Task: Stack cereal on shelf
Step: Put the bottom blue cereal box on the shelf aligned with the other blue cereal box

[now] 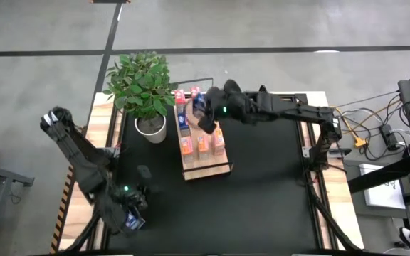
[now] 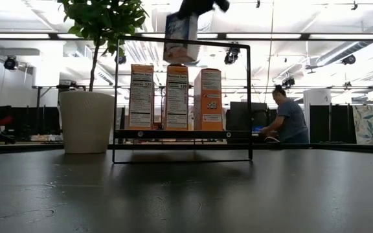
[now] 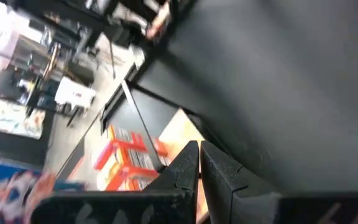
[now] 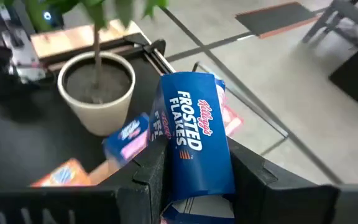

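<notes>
Above the shelf [image 1: 206,169], the right gripper [image 1: 206,114] grips a blue cereal box [image 4: 194,134], mid-carry; next comes lowering it beside the other blue box, while the left gripper [image 3: 199,163] waits clenched.

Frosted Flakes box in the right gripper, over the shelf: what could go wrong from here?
1. The right gripper holds the blue box tilted; set down like that, it may land askew or tip over.
2. Three boxes stand close together on the shelf in the row in front of it; coming down could knock them over.
3. The plant stands beside the shelf; a wide swing might brush its leaves.
</notes>
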